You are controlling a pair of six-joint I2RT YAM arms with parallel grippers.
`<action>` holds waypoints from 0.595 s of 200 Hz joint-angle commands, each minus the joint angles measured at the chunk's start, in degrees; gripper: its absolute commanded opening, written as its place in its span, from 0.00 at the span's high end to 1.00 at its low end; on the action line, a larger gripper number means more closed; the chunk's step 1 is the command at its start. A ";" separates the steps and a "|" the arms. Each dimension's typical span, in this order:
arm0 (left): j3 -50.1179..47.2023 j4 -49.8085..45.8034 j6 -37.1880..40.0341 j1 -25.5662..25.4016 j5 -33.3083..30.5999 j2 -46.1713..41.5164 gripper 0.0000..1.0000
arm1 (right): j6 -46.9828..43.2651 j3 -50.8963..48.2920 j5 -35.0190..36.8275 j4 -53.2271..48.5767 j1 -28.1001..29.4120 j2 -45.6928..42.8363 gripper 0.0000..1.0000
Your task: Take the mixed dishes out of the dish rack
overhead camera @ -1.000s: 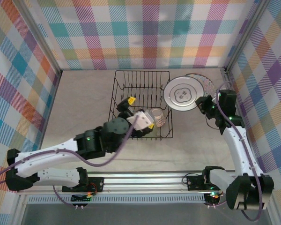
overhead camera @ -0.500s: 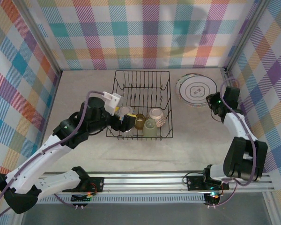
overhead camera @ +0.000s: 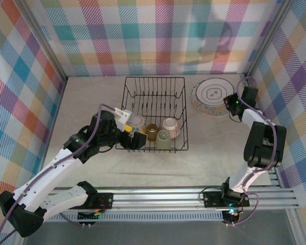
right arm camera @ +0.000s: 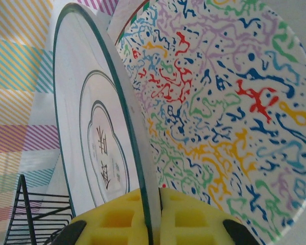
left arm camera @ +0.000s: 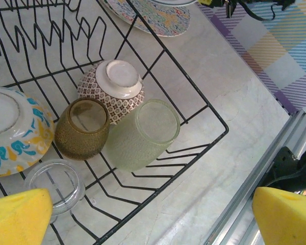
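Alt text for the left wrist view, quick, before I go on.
The open left gripper hovers over a corner of the dish rack. In it sit an amber cup, a pale-green cup, a clear cup, and a brown-patterned bowl and a teal-patterned bowl, both bottom up.

We find one piece of writing, a small dark printed mark (right arm camera: 108, 159) at the centre of the cream plate (right arm camera: 76, 102), set inside the plate's lobed line border. In the right wrist view it lies sideways and looks like two or three brush-style characters, but we cannot read them with any certainty. In the top view the same mark is only a tiny dark smudge in the middle of the plate, too small to read. We make out no other lettering, brand or number.
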 commanded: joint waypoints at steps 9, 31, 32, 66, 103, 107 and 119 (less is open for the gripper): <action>-0.61 2.45 0.40 0.74 1.09 -2.20 0.00 | -0.88 2.35 -3.57 4.32 -0.65 3.33 1.00; -0.81 2.37 0.66 0.74 1.17 -2.51 0.00 | -1.43 3.18 -3.91 4.23 -0.76 5.21 1.00; -0.83 2.35 0.66 0.74 1.17 -2.51 0.00 | -1.46 3.24 -3.89 4.13 -0.73 5.26 1.00; -0.93 2.16 0.83 0.83 0.90 -2.77 0.00 | -3.09 5.20 -3.77 2.89 -0.87 7.77 1.00; -1.25 2.32 0.93 0.83 0.70 -3.21 0.00 | -3.77 7.10 -4.47 2.08 -1.05 9.97 1.00; -1.23 2.32 0.93 0.83 0.73 -3.26 0.00 | -3.77 7.30 -4.62 1.85 -1.19 10.19 1.00; -1.24 2.25 0.93 0.83 0.73 -3.39 0.00 | -3.71 8.00 -4.83 1.34 -1.32 10.90 1.00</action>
